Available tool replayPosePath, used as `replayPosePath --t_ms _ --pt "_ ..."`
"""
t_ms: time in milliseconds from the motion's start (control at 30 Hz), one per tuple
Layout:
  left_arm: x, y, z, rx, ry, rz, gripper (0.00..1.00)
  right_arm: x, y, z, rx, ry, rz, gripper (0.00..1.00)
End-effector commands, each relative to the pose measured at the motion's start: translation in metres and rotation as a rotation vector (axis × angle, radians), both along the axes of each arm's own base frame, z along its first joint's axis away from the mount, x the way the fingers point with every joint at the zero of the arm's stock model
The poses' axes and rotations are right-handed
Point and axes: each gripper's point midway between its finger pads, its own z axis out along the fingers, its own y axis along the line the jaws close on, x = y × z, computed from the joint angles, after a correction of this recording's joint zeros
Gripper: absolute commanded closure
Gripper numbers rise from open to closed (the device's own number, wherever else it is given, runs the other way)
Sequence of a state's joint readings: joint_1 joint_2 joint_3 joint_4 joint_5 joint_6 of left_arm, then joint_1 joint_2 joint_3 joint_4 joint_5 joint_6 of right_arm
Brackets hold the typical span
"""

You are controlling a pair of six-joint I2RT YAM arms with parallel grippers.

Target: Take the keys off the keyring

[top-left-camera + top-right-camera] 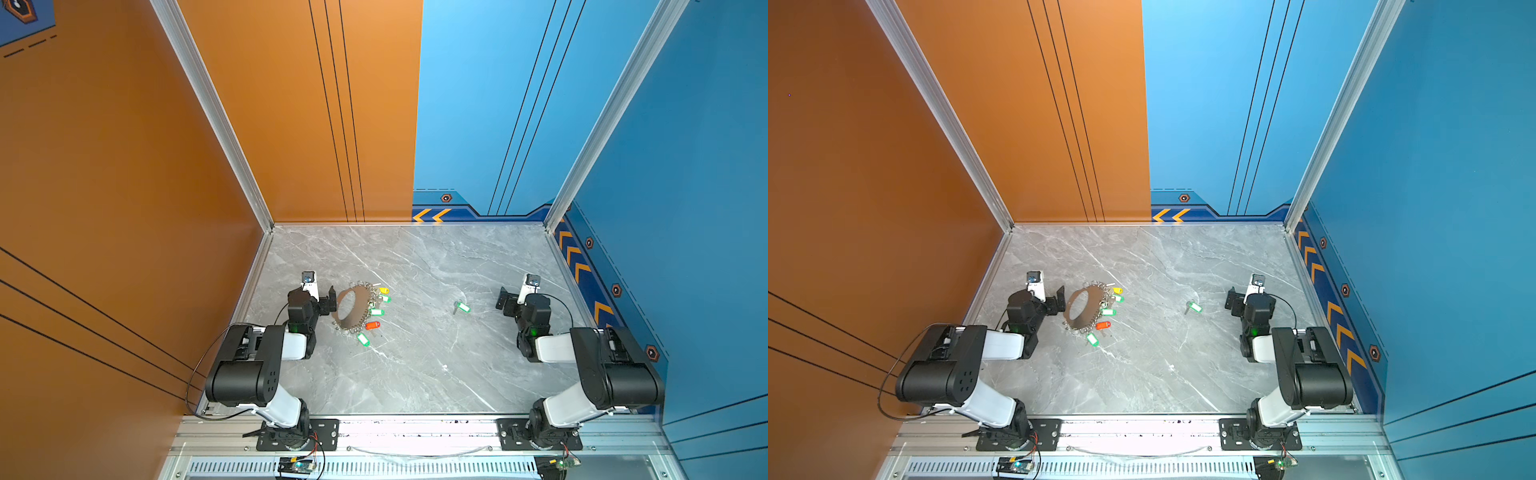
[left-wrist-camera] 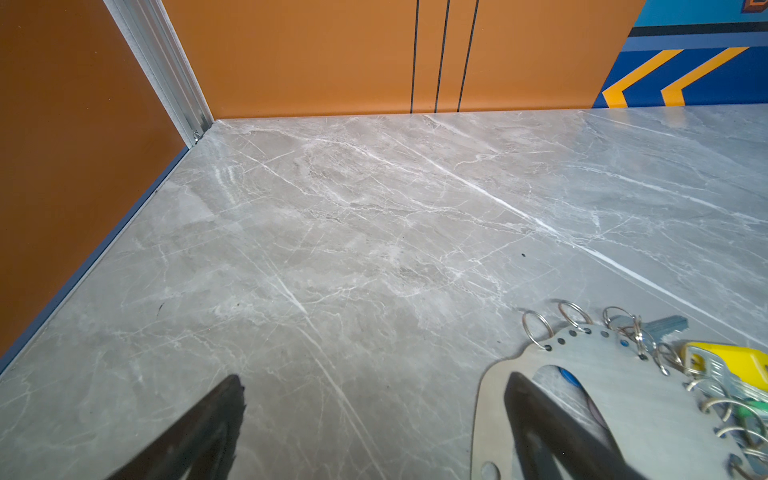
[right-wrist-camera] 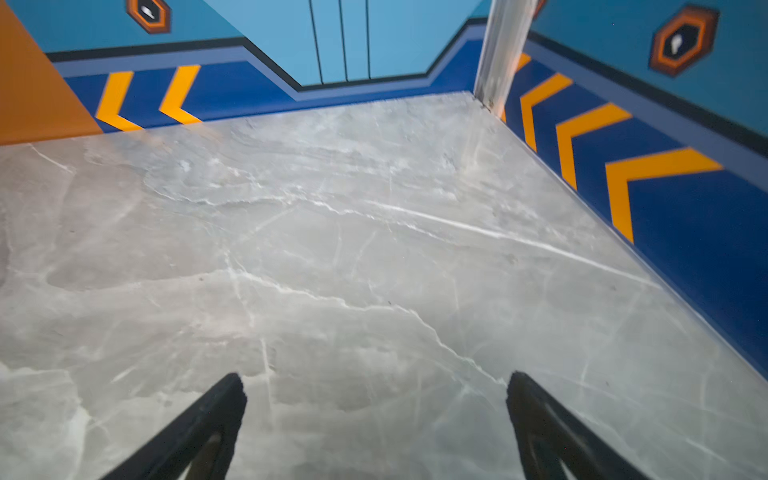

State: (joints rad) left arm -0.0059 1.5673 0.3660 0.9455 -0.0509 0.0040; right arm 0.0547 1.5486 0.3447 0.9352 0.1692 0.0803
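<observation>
Currently the left gripper [image 2: 374, 380] stands with its jaws wide apart and holds nothing. In its wrist view one black finger [image 2: 532, 415] lies across the wide hole of the flat grey brushed-metal oval keyring [image 2: 623, 374]; whether they touch cannot be told. In both top views the keyring [image 1: 362, 309] [image 1: 1096, 305] lies flat on the grey marble-patterned tabletop [image 1: 415, 374], left of centre and just beside that gripper. Small silver split rings [image 2: 536, 326] are threaded through holes along its rim. On the side away from the gripper they carry the small silver keys with oblong plastic tags: yellow [image 1: 383, 290], green, green [image 1: 376, 311], red-orange [image 1: 372, 325], green [image 1: 363, 339]. One silver loose key with a green tag [image 1: 462, 307] lies right of centre, clear of the keyring. The right gripper [image 3: 376, 379] is likewise spread and empty over bare tabletop, apart from the loose key. Judgement: the keyring looks stiff, thin, smooth and fairly light. Flat on slick stone it will likely skate if pushed, so pinch the band between hole and rim on its bare side. The keys look light, hard and slippery, and their tags give the broadest hold. The split rings are probably springy, so an unbraced pull would likely drag the whole set.
</observation>
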Motion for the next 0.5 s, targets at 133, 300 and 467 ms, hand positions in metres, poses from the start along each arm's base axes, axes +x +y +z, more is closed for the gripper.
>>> replayPosePath --t_ms 133,300,467 --pt "0.0025 -0.0017 0.002 0.007 0.0 -0.015 0.02 0.0029 -0.001 0.0073 -0.053 -0.019 -0.012 0.0" --pt "0.002 -0.0016 0.001 0.007 0.003 -0.015 0.02 0.0068 -0.0009 0.0043 -0.013 0.006 0.022 0.0" --pt "0.0022 -0.0017 0.0016 0.007 0.001 -0.015 0.02 0.0066 -0.0019 0.0044 -0.007 0.003 0.022 0.0"
